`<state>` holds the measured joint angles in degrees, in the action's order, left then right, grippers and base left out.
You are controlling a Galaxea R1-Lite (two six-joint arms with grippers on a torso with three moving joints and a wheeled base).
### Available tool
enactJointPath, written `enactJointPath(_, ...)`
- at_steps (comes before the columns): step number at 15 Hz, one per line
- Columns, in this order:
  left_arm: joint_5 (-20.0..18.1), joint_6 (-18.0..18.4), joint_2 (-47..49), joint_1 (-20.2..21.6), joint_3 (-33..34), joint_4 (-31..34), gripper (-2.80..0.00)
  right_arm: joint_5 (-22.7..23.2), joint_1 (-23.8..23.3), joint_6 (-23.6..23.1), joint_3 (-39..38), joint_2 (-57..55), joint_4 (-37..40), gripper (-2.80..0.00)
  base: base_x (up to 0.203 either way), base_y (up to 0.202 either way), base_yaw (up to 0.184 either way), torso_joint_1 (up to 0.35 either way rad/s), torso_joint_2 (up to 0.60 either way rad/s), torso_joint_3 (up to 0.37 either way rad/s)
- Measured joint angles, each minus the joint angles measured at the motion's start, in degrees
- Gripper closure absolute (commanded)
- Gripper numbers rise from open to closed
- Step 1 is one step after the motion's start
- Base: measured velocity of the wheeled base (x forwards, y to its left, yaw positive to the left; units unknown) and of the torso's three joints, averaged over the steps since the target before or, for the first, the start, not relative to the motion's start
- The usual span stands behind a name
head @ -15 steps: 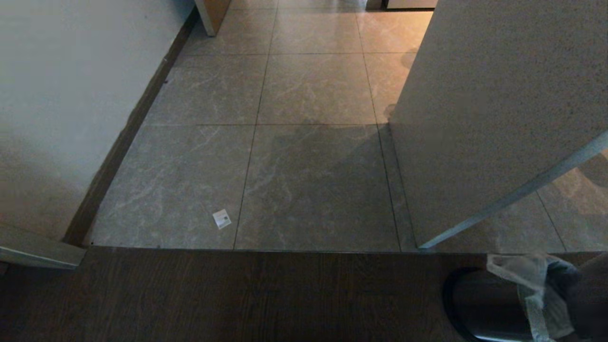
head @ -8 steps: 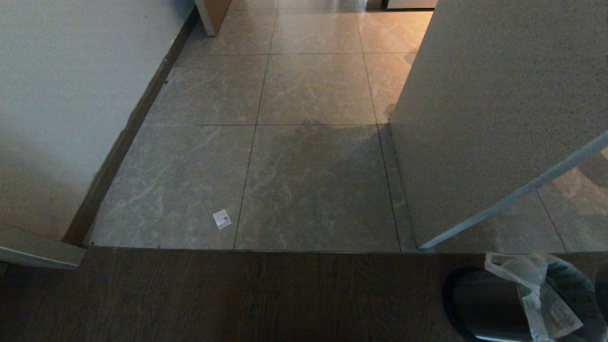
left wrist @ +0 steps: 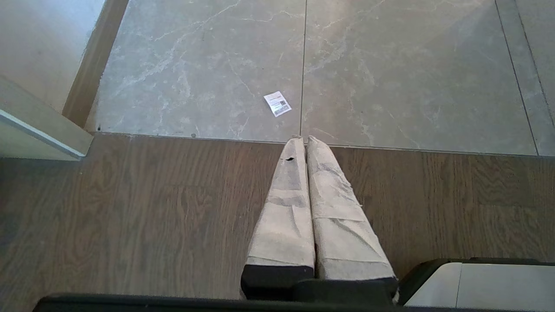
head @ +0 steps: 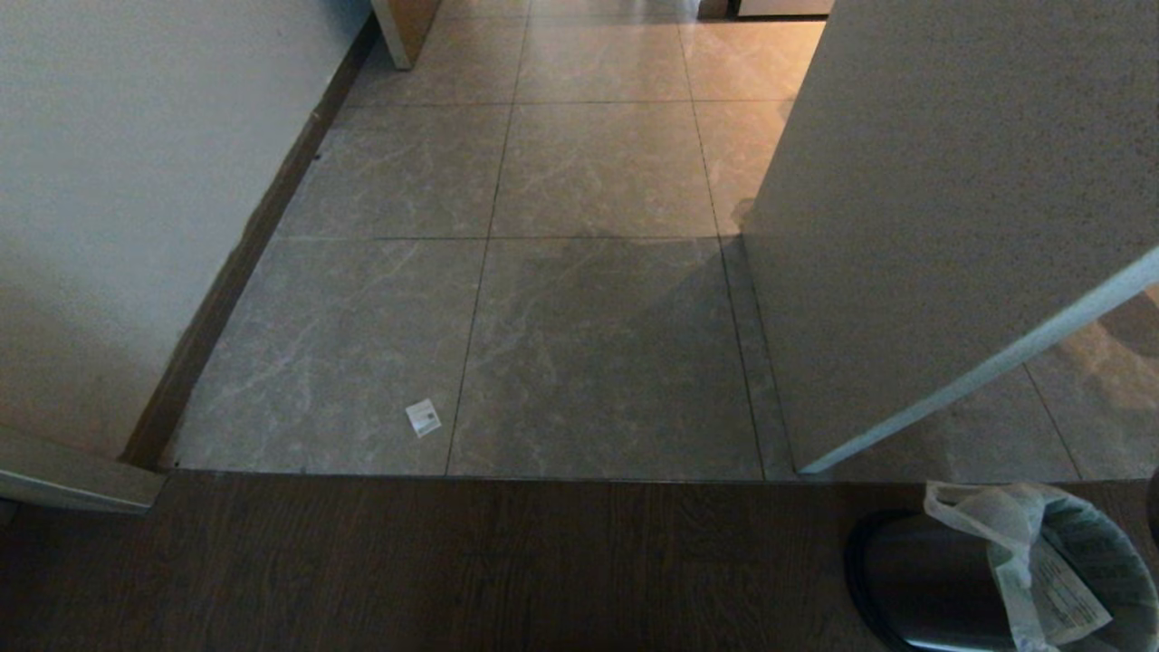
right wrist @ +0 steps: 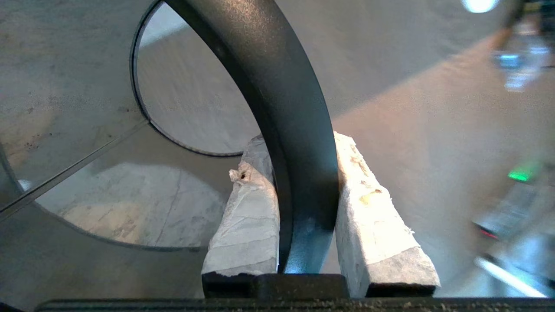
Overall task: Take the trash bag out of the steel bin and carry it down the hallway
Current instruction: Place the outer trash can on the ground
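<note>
The steel bin [head: 914,580] stands at the bottom right of the head view on dark wood flooring. The trash bag [head: 1023,543], thin white plastic with print, lines it, and its edge stands up over the rim. My right gripper [right wrist: 299,141] is outside the head view. In its wrist view the taped fingers [right wrist: 373,203] are shut on a black curved ring [right wrist: 277,86] held in the air, with wall and floor visible through it. My left gripper [left wrist: 303,139] is parked over the wood floor, shut and empty. The hallway tiles [head: 589,344] stretch ahead.
A cream wall with dark skirting [head: 118,226] bounds the left side. A pale door panel [head: 951,226] juts in at the right, just beyond the bin. A small paper scrap [head: 423,417] lies on the tiles near the wood threshold.
The dark shape of my right arm over the bin has drawn off to the right and out of the head view, uncovering the bag's open mouth. The bin and camera have stayed put.
</note>
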<state>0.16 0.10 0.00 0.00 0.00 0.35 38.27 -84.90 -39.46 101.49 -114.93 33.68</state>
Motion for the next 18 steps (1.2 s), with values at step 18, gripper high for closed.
enactJointPath(18, 0.02, -0.01, 0.0, 0.0, 0.0, 0.01, 0.0, 8.01, 3.7, -4.99, -0.74, -25.36, -20.95, 0.0, 0.0, 0.0, 0.0, 0.0, 0.0, 0.0)
